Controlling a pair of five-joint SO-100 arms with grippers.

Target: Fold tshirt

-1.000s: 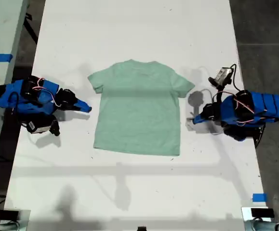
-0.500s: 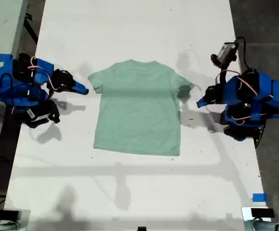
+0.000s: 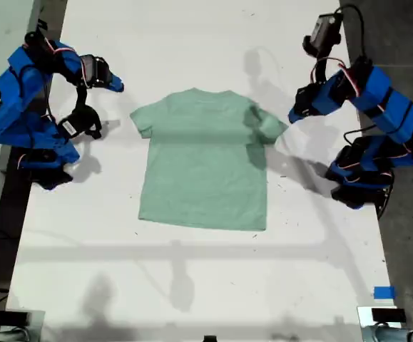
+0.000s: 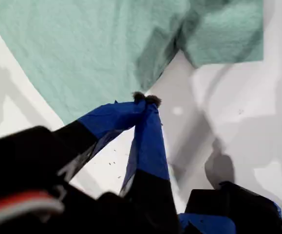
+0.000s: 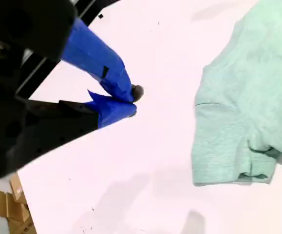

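Tshirt [image 3: 205, 160] laid flat at middle of white tabletop [image 3: 192, 285], collar toward exterior view's top, both sleeves spread. My first gripper [image 4: 145, 99] raised beside sleeve at exterior view's right, jaws together, nothing held. My second gripper [image 5: 133, 100] raised near sleeve at exterior view's left, apart from cloth, jaws together, nothing held.

Bright overhead light washes the white desk [image 3: 206, 43] nearly to glare. Both arms throw soft grey shadows across it. The exterior view is sharp; near parts in both wrist views blur.
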